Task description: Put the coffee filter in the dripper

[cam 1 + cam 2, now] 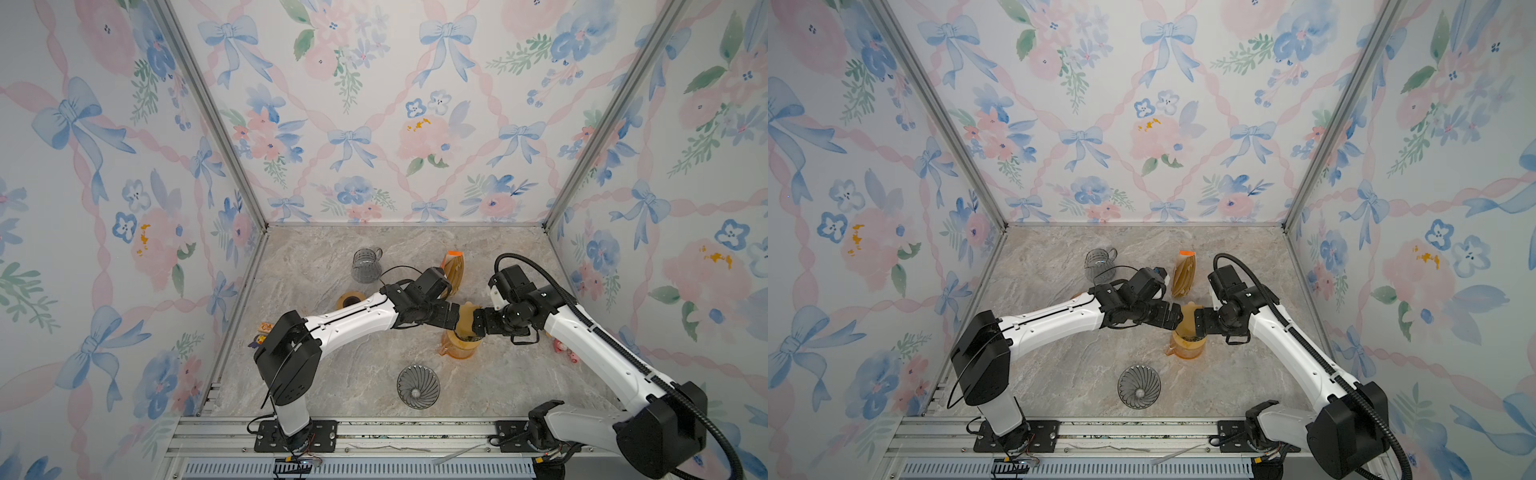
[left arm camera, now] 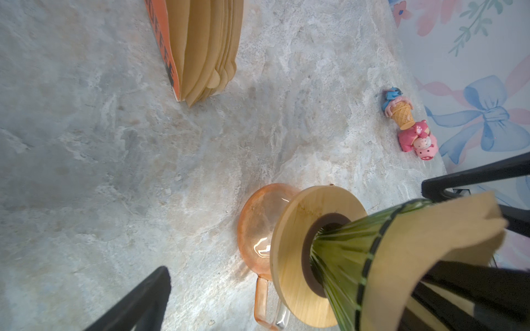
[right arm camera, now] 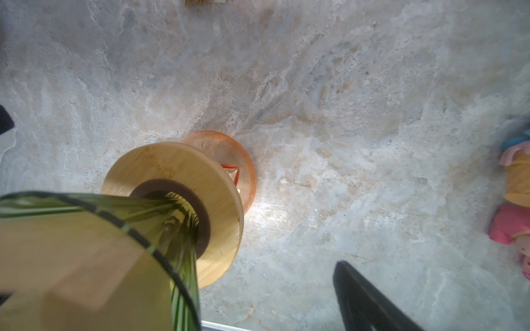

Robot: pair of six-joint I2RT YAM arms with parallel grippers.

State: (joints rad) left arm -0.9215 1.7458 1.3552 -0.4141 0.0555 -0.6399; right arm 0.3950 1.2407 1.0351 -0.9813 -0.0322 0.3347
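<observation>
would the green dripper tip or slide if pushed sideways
Probably top-heavy: the green dripper widens upward from a narrow neck. Its wooden collar seems to rest on the orange jug, so a shove could slide or tip it. Looks like glass, likely fragile.

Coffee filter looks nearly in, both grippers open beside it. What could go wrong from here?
1. The coffee filter stands above the dripper rim; the left gripper or right gripper could drag it out when retreating.
2. The dripper perches on the orange server; a nudge could topple it.
</observation>
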